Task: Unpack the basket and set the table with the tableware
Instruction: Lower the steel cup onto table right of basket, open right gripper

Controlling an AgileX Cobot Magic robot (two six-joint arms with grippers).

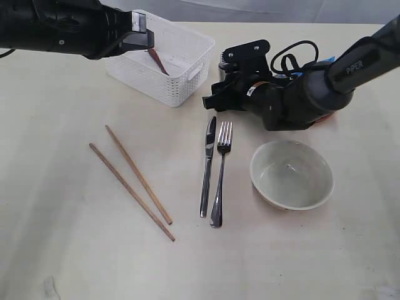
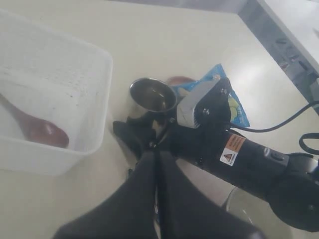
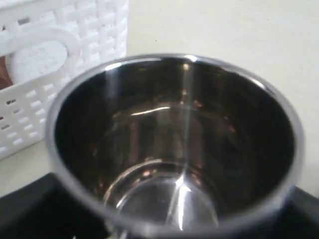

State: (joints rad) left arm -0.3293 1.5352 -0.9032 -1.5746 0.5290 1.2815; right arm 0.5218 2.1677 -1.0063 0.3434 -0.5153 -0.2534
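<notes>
The white basket (image 1: 187,81) stands at the far side of the desk (image 1: 62,125). The reddish-brown wooden spoon (image 1: 158,62) is inside it, with its bowl end resting on the basket floor in the left wrist view. The left gripper (image 1: 149,42) hangs over the basket. Its jaws are pressed together, and the left wrist view shows them meeting with nothing between them and the spoon off to one side.

On the open desk, the two chopsticks (image 1: 139,175) lie aslant on the left, roughly parallel and a little apart. In the middle, the steel knife (image 1: 207,165) and the fork (image 1: 220,172) lie side by side, just beside each other, with the fork on the right. Right of the fork, the pale bowl (image 1: 291,175) sits upright.

The right gripper (image 1: 216,84) is low near the basket's right end. Its jaws are spread wide on either side of the small steel cup (image 3: 174,149). The cup stands upright just beside the basket's lattice wall and fills most of the right wrist view. Dark jaw parts show at both sides of the cup's rim, but it cannot be told whether they press against it or stand just clear. Behind the cup, the blue bag (image 2: 215,75) lies on a reddish-brown plate, partly hidden by the right arm.
</notes>
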